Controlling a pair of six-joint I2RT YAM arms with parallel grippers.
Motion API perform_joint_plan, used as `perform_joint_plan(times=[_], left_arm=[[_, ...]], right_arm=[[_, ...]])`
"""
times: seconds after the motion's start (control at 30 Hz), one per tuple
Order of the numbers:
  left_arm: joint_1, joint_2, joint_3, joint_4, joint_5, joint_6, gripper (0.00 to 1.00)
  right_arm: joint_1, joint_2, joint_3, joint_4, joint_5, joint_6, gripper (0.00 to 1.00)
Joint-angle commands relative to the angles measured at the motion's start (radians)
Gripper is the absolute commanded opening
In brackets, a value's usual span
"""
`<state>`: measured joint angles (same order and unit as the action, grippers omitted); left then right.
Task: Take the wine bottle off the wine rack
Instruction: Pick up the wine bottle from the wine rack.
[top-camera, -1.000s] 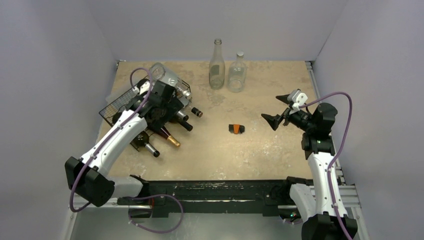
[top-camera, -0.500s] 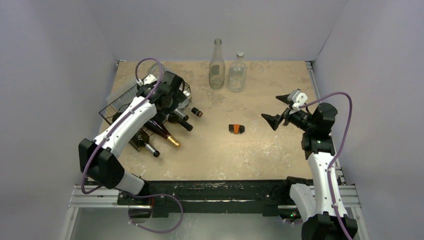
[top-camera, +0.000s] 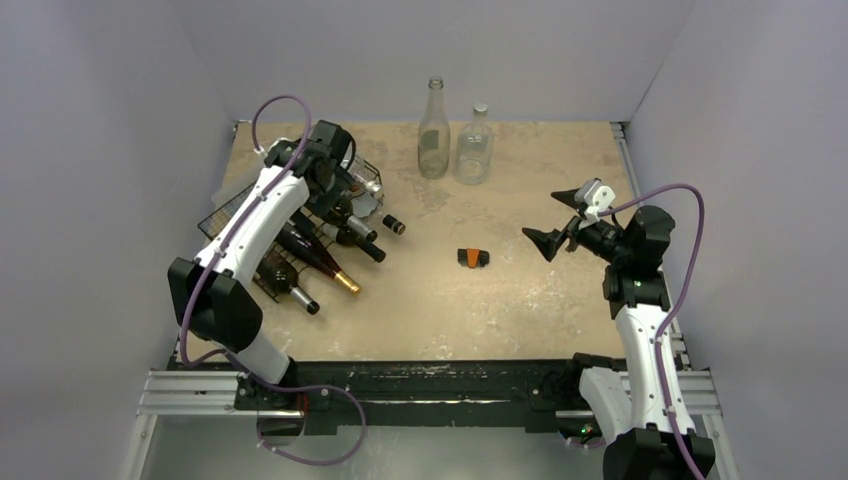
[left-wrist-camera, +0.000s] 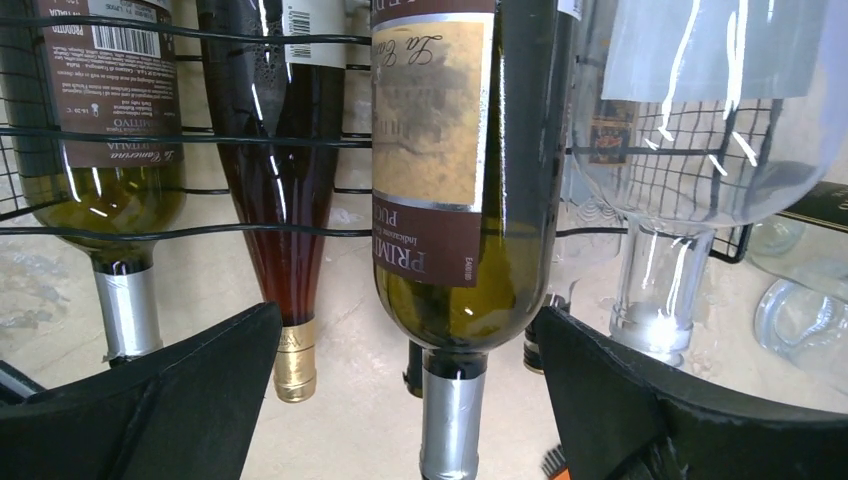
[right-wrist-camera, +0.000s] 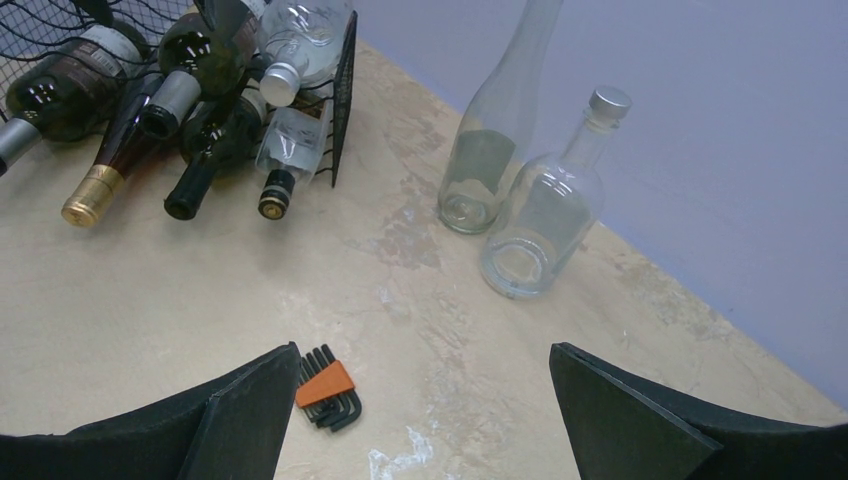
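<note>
The black wire wine rack stands at the table's left and holds several lying bottles, necks toward the middle. My left gripper hangs over its top, open. In the left wrist view its fingers stand wide on either side of a green wine bottle with a brown label and a silver foil neck, touching nothing. Beside that bottle lie a red-brown bottle with gold foil, a clear bottle and another green one. My right gripper is open and empty, above the table's right.
Two empty clear glass bottles stand at the back middle. An orange and black hex key set lies mid-table; it also shows in the right wrist view. Lavender-grey walls enclose the table.
My left arm has shifted a little toward the back, keeping its open gripper over the rack. The right arm has not moved.
</note>
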<state>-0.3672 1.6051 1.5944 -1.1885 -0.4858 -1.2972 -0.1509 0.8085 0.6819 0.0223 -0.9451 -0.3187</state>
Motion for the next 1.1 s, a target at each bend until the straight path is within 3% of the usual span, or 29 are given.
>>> perform_joint_plan(times=[0.0,0.3,0.97,1.07], left_arm=[[0.029,0.028,0.066,-0.022,0.03,0.033,1.0],[0.09,0.141,0.142,-0.022,0.064,0.088,0.99],[0.181,0.255,0.139,0.041,0.166,0.135,0.96],[0.19,0.259,0.138,0.05,0.183,0.141,0.91]], right_arm=[[-0.002,-0.017,0.007,0.014,-0.026,0.009,0.99],[-0.003,-0.02,0.005,0.013,-0.025,0.007,0.99],[-0.003,-0.02,0.003,0.012,-0.026,0.003,0.99],[-0.002,-0.02,0.004,0.011,-0.027,0.003,0.99]])
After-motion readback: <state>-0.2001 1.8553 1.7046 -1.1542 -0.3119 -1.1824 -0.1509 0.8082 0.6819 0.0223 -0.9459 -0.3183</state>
